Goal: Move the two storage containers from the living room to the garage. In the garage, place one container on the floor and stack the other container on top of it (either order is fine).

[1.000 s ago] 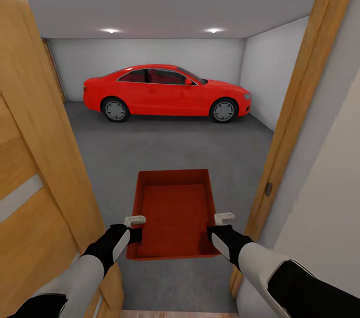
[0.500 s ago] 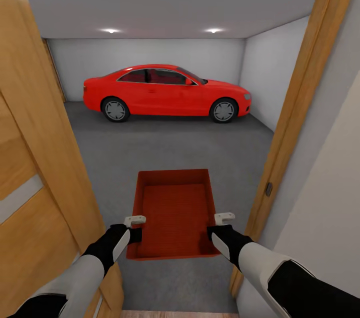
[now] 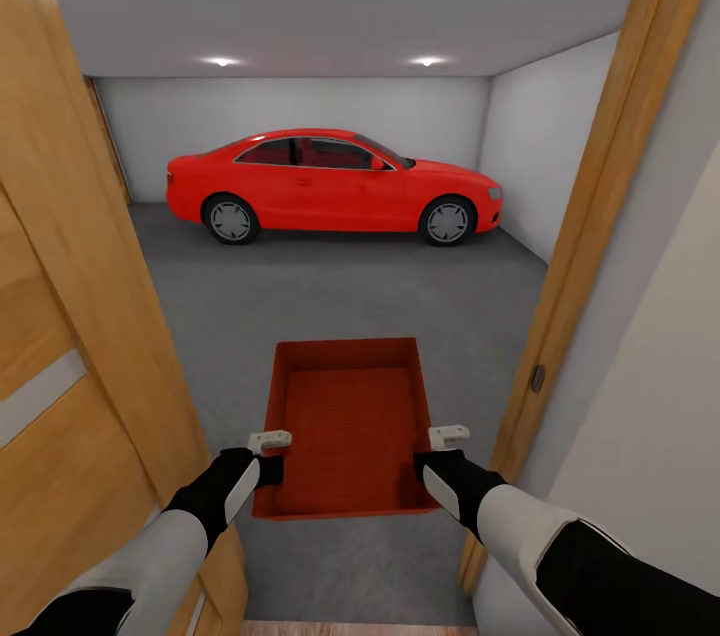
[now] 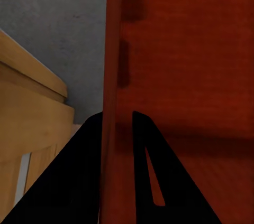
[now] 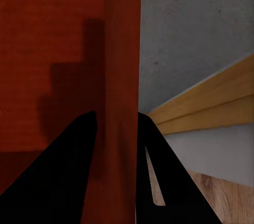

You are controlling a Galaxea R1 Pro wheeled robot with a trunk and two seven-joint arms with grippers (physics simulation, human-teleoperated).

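Note:
I hold one orange-red storage container (image 3: pixel 350 421) level in front of me, in the doorway to the garage. My left gripper (image 3: pixel 272 466) is shut on its left wall, and my right gripper (image 3: pixel 425 464) is shut on its right wall. The left wrist view has that wall (image 4: pixel 112 92) running between the two black fingers (image 4: pixel 145 171). In the right wrist view the other wall (image 5: pixel 121 76) sits the same way between the fingers (image 5: pixel 153 176). The container is empty. Below it lies the garage's dark grey concrete floor (image 3: pixel 330 301).
A wooden door (image 3: pixel 60 366) stands open close on my left, and a wooden door frame (image 3: pixel 590 206) rises close on my right beside a beige wall (image 3: pixel 650 416). A red car (image 3: pixel 330 184) is parked across the far end of the garage. Light wood planks (image 3: pixel 350 628) lie just under me.

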